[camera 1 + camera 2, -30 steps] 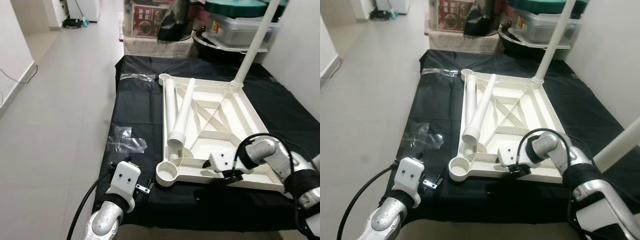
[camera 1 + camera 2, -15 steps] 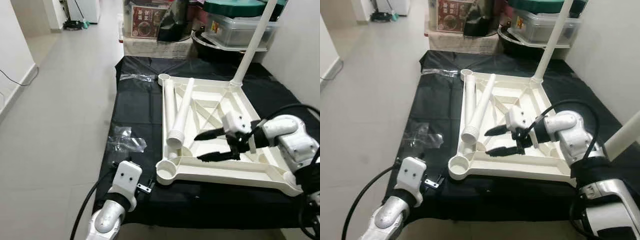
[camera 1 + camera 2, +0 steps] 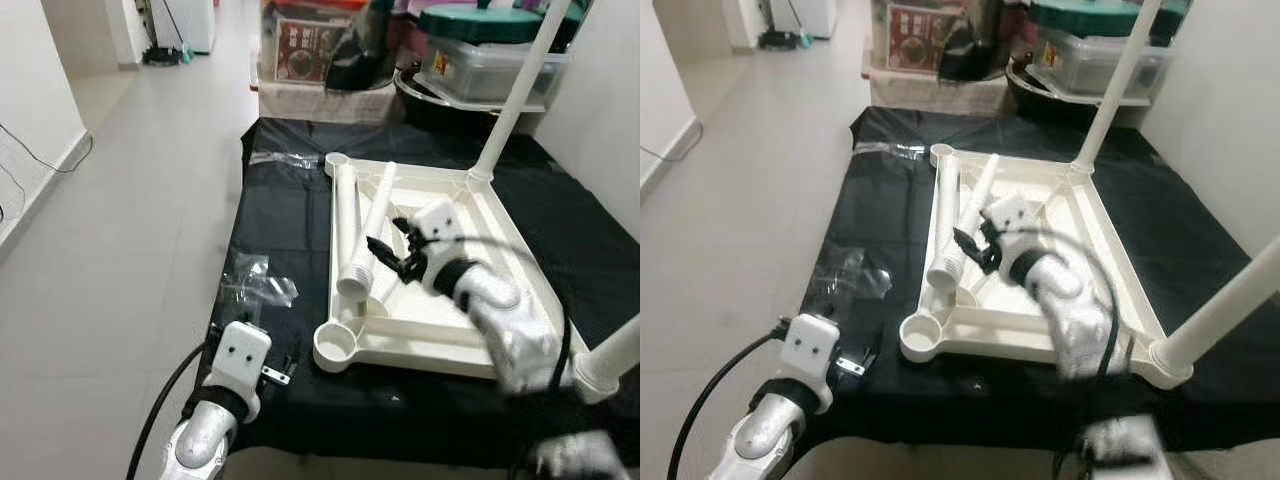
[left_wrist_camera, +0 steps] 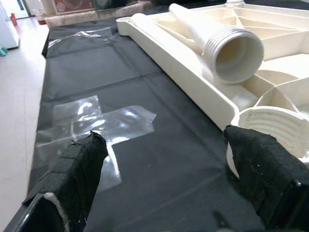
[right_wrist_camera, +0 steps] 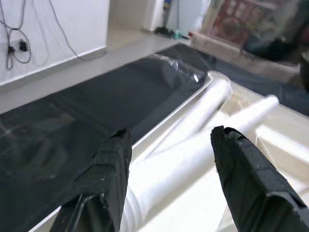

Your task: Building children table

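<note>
Tabletop: white, upside down on a black sheet over a table; ribbed underside up; round socket at its near left corner
Fitted legs: one leg upright at the far right corner; another at the near right corner
Loose legs: two tubes lying inside the tabletop along its left side, the threaded end of one toward the robot
Right pincer: released, fingers spread, over the loose tubes near their threaded end; arm blurred
Left pincer: released, low over the sheet, just beside the near socket; one finger near the plastic
In the way: clear plastic wrap on the sheet left of the tabletop; another scrap at the far left corner
Around: boxes and lidded bins crowded beyond the sheet; wall on the right; tiled floor to the left
</note>
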Tool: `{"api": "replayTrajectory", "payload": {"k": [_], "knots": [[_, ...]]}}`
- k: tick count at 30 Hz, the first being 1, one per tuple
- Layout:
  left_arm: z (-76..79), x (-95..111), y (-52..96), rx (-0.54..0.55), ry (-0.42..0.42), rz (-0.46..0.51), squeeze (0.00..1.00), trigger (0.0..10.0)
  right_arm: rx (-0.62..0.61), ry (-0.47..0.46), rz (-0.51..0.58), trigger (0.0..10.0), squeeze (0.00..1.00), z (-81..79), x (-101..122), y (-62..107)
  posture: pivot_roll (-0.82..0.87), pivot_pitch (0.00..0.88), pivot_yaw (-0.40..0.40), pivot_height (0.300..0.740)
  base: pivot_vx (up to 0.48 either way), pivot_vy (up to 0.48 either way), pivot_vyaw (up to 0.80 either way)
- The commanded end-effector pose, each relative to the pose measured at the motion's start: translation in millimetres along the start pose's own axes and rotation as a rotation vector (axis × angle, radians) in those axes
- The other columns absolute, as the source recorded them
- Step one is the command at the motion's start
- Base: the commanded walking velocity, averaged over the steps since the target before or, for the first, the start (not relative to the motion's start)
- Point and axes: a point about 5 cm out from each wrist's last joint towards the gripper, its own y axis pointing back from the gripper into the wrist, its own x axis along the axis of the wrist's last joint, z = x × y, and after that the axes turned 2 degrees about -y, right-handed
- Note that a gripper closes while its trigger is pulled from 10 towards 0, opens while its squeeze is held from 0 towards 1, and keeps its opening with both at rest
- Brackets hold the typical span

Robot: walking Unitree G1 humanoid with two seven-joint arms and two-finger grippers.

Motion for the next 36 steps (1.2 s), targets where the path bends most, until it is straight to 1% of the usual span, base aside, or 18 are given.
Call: {"api": "replayTrajectory", "payload": {"k": [1, 2, 4, 5, 7, 8, 9, 10, 11, 13, 14, 16, 23, 24, 27, 29, 31, 36], "knots": [[2.6, -2.5, 0.4, -0.012, 0.003, -0.010, 0.00, 10.0, -0.046, -0.009, 0.016, 10.0, 0.00, 5.7, 5.8, 3.4, 0.03, 0.073, -0.072, 0.740, 0.000, 0.000, 0.00], [2.7, -2.8, 0.2, -0.012, 0.003, -0.011, 0.00, 10.0, -0.032, -0.022, 0.019, 10.0, 0.00, 1.0, 4.6, 5.8, 0.02, 0.072, -0.072, 0.740, 0.000, 0.000, 0.00], [2.7, -2.8, 0.2, -0.012, 0.003, -0.011, 0.00, 10.0, -0.032, -0.022, 0.019, 10.0, 0.00, 1.0, 4.6, 5.8, 0.02, 0.072, -0.072, 0.740, 0.000, 0.000, 0.00], [2.7, -3.0, 0.1, -0.010, 0.003, -0.010, 0.00, 10.0, -0.031, -0.027, 0.026, 10.0, 0.00, -9.0, 1.2, 10.3, 0.02, 0.071, -0.071, 0.740, 0.000, 0.000, 0.00], [2.7, -3.0, 0.1, -0.010, 0.003, -0.010, 0.00, 10.0, -0.031, -0.027, 0.026, 10.0, 0.00, -9.0, 1.2, 10.3, 0.02, 0.071, -0.071, 0.740, 0.000, 0.000, 0.00], [1.6, -2.7, 0.4, -0.003, 0.006, -0.006, 0.00, 10.0, -0.037, -0.023, 0.019, 10.0, 0.00, -19.5, -3.7, 14.5, 0.02, 0.069, -0.070, 0.740, 0.000, 0.000, 0.00], [1.6, -2.7, 0.4, -0.003, 0.006, -0.006, 0.00, 10.0, -0.037, -0.023, 0.019, 10.0, 0.00, -19.5, -3.7, 14.5, 0.02, 0.069, -0.070, 0.740, 0.000, 0.000, 0.00], [0.3, -2.6, 1.1, 0.004, 0.010, -0.004, 0.00, 10.0, -0.042, -0.004, 0.006, 10.0, 0.00, -29.7, -8.6, 18.0, 0.02, 0.070, -0.066, 0.740, 0.000, 0.000, 0.00], [0.3, -2.6, 1.1, 0.004, 0.010, -0.004, 0.00, 10.0, -0.042, -0.004, 0.006, 10.0, 0.00, -29.7, -8.6, 18.0, 0.02, 0.070, -0.066, 0.740, 0.000, 0.000, 0.00], [-1.6, -2.8, 2.4, 0.014, 0.015, -0.002, 0.00, 10.0, -0.023, 0.024, -0.043, 10.0, 0.00, -49.6, -20.4, 22.9, 0.03, 0.068, -0.071, 0.740, 0.000, 0.000, 0.00], [-1.6, -2.8, 2.4, 0.014, 0.015, -0.002, 0.00, 10.0, -0.023, 0.024, -0.043, 10.0, 0.00, -49.6, -20.4, 22.9, 0.03, 0.068, -0.071, 0.740, 0.000, 0.000, 0.00], [-2.1, -3.2, 3.2, 0.016, 0.015, -0.002, 0.00, 10.0, 0.005, 0.045, -0.084, 10.0, 0.00, -61.6, -28.5, 24.6, 0.03, 0.065, -0.073, 0.740, 0.000, 0.000, 0.00], [-2.6, -3.0, 4.9, 0.017, 0.016, 0.001, 0.00, 10.0, 0.002, 0.053, -0.107, 10.0, 0.00, -67.7, -30.4, 23.3, 0.03, 0.065, -0.071, 0.740, 0.000, 0.000, 0.00], [-3.5, -3.3, 6.1, 0.021, 0.016, 0.000, 0.00, 10.0, -0.011, 0.056, -0.116, 10.0, 0.00, -70.8, -30.3, 20.6, 0.04, 0.066, -0.076, 0.740, 0.000, 0.000, 0.00], [-3.7, -3.5, 6.9, 0.023, 0.016, -0.001, 0.00, 10.0, -0.030, 0.059, -0.119, 10.0, 0.00, -72.2, -29.7, 18.0, 0.04, 0.066, -0.080, 0.740, 0.000, 0.000, 0.00], [-2.6, -3.9, 7.5, 0.019, 0.013, -0.002, 0.00, 10.0, -0.064, 0.062, -0.122, 10.0, 0.00, -75.9, -27.8, 10.0, 0.04, 0.068, -0.080, 0.740, 0.000, 0.000, 0.00], [-2.6, -3.9, 7.5, 0.019, 0.013, -0.002, 0.00, 10.0, -0.064, 0.062, -0.122, 10.0, 0.00, -75.9, -27.8, 10.0, 0.04, 0.068, -0.080, 0.740, 0.000, 0.000, 0.00], [-1.5, -4.0, 7.1, 0.013, 0.012, -0.001, 0.00, 10.0, -0.095, 0.075, -0.130, 10.0, 0.00, -78.5, -27.9, 2.3, 0.05, 0.070, -0.083, 0.740, 0.000, 0.000, 0.00]]}}
